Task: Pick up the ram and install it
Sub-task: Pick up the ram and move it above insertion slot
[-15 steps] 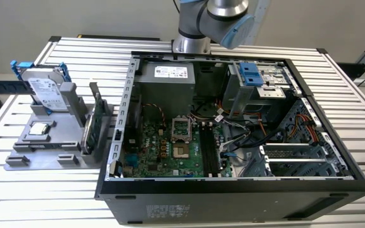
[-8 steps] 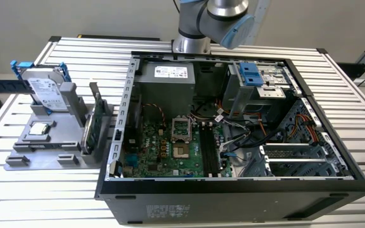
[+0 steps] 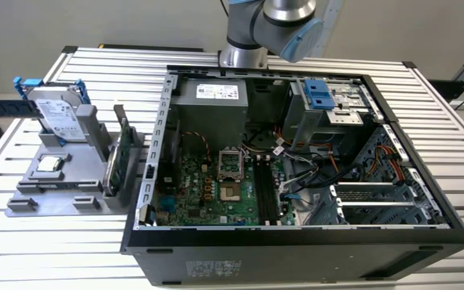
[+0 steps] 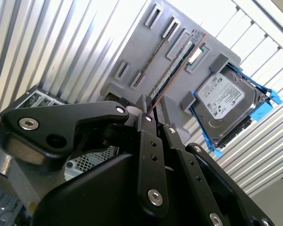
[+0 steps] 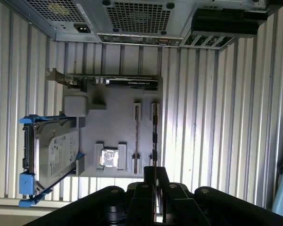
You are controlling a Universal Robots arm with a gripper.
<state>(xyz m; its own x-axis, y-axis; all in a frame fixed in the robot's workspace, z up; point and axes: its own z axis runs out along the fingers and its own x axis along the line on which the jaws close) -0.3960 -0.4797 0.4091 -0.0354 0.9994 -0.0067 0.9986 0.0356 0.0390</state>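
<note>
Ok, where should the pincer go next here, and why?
Probably toward the memory slots in the open computer, with the ram. In the first wrist view the pincer hangs above the grey holder, with the stick gripped between its fingers and lifted out of its slot.

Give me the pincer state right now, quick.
Pincer: open only by a narrow slit, holding the ram, lifted out of its grey holder.
</note>
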